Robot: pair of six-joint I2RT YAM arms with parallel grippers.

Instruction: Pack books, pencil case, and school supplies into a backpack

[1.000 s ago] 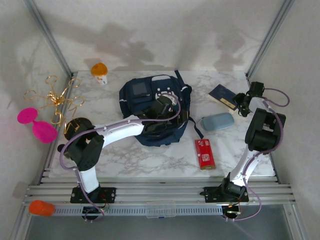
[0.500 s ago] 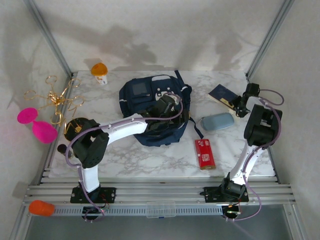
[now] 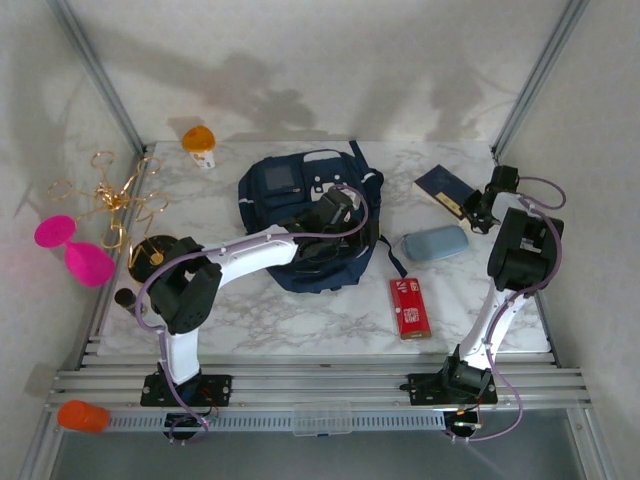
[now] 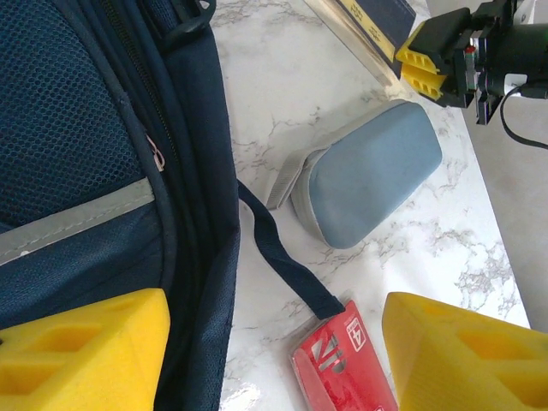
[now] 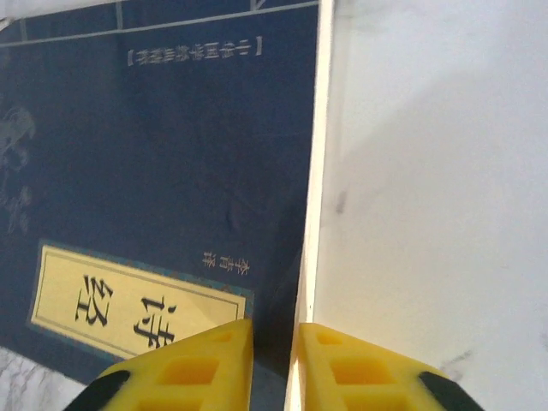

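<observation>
Both arms look alike from here: the left arm (image 3: 248, 256) and the right arm (image 3: 490, 320) each have smooth white links set between chunky black joint housings, mounted on a black base plate (image 3: 185, 388). A thin lilac cable (image 3: 139, 300) loops loosely along each one. The left gripper (image 4: 274, 355) and the right gripper (image 5: 274, 368) carry bright yellow blocky finger pads (image 4: 81, 351) with rectangular hollows moulded in.

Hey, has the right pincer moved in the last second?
Yes. The right pincer shifted left, onto the thin navy gold-banded book's edge, judged against the soft blue-grey oblong pouch.
</observation>
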